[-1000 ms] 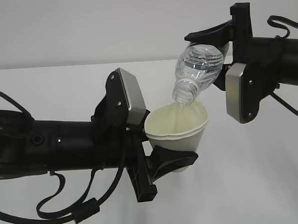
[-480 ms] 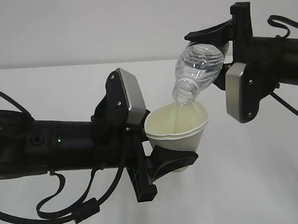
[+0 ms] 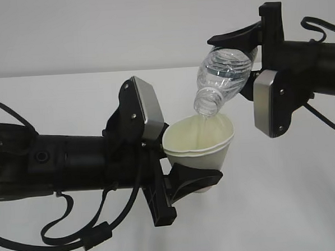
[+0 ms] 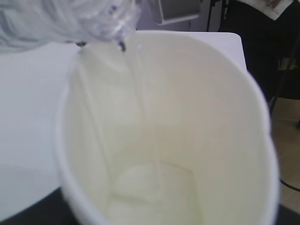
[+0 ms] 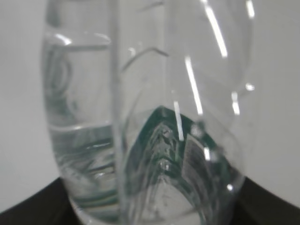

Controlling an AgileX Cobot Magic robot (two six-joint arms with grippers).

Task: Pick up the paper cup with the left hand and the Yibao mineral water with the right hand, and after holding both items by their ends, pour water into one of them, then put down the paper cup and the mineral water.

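The white paper cup (image 3: 199, 139) is held above the table, slightly tilted, with my left gripper (image 3: 196, 160) shut on its lower part; one black finger (image 3: 194, 178) shows under it. My right gripper (image 3: 240, 62) is shut on the base end of the Yibao mineral water (image 3: 223, 73). The bottle slants mouth down over the cup's rim. A thin stream of water (image 4: 145, 108) runs from the bottle's mouth (image 4: 101, 21) into the cup (image 4: 197, 122), and a little water lies at its bottom. The clear bottle (image 5: 150, 117) fills the right wrist view, with black finger parts showing at the lower corners.
A white table (image 3: 284, 204) lies below both arms, with a pale wall behind it. Loose black cables (image 3: 77, 234) hang under the left arm. Beyond the table's far edge, dark furniture (image 4: 276, 61) shows in the left wrist view.
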